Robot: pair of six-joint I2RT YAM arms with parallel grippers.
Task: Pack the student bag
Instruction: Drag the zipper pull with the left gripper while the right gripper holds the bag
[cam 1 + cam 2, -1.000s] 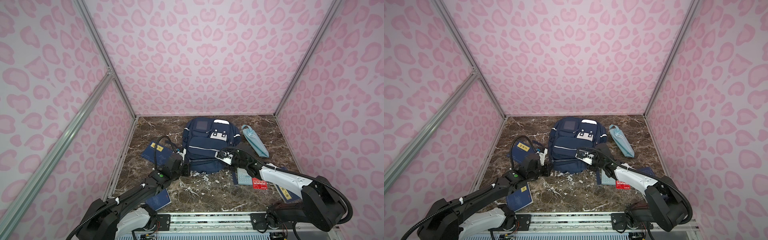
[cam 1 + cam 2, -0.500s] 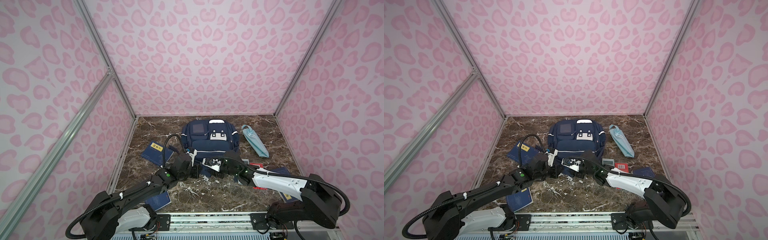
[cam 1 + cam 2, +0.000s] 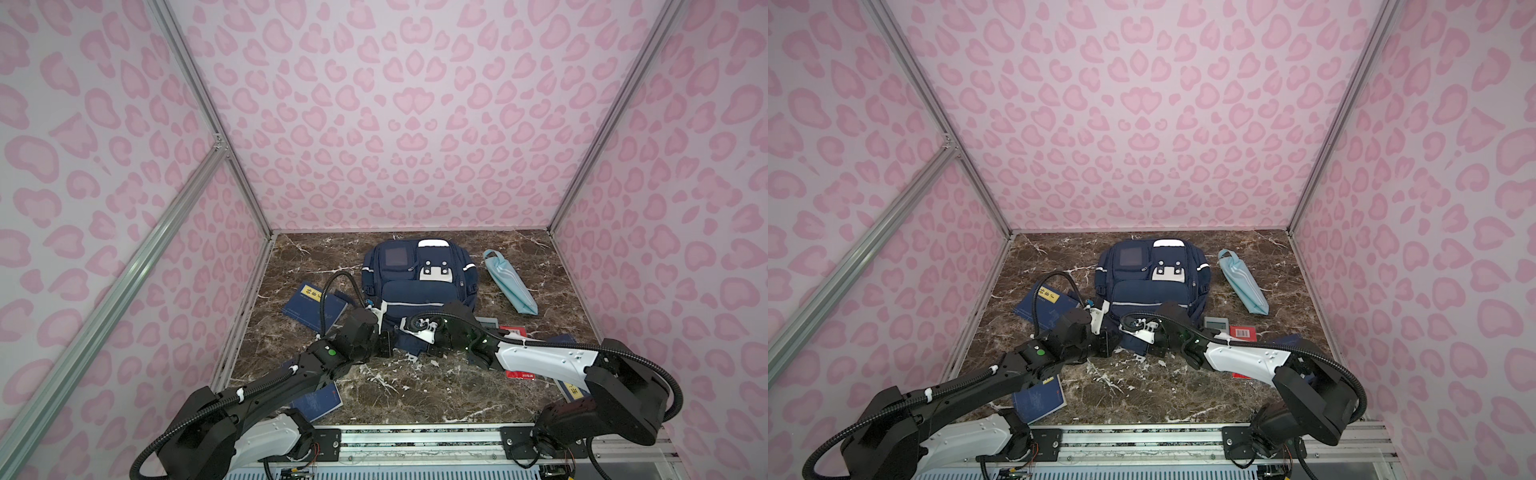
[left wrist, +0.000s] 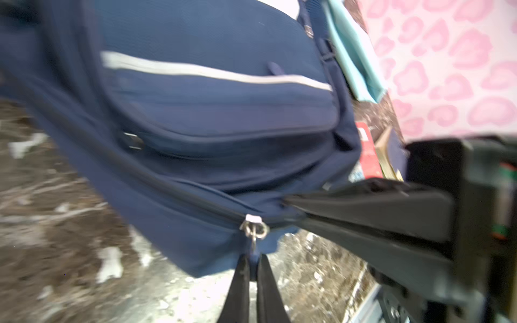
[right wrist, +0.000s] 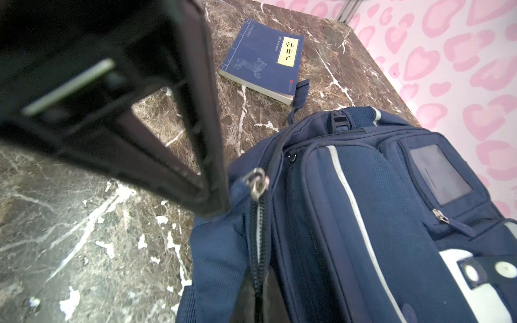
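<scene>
Top views both show a dark brown marble tabletop with white veins (image 3: 415,399) inside pink heart-patterned walls. The large navy blue fabric backpack (image 3: 415,291) with white reflective stripes lies front-up at the middle of the tabletop, towards the far side, and its near edge sits between the two arms. The left gripper (image 4: 251,260) reaches in from the near left. Seen in the left wrist view, its fingers stand narrow, pinching a small navy pull tab (image 4: 253,256) that hangs from the bag's metal zipper ring (image 4: 254,228). The right gripper (image 4: 288,208) comes in from the near right, and its fingers are pressed together on the backpack fabric along the zipper line, just beside that ring. A light blue striped pouch (image 3: 509,282) lies to the right of the backpack, apart from it. A navy book with a yellow label (image 3: 305,305) lies on the left, near the bag. A second navy book (image 3: 320,401) lies at the near left, partly under the left arm. A small grey calculator (image 3: 1217,323) and a red card (image 3: 1242,331) lie side by side just right of the bag's near corner.
</scene>
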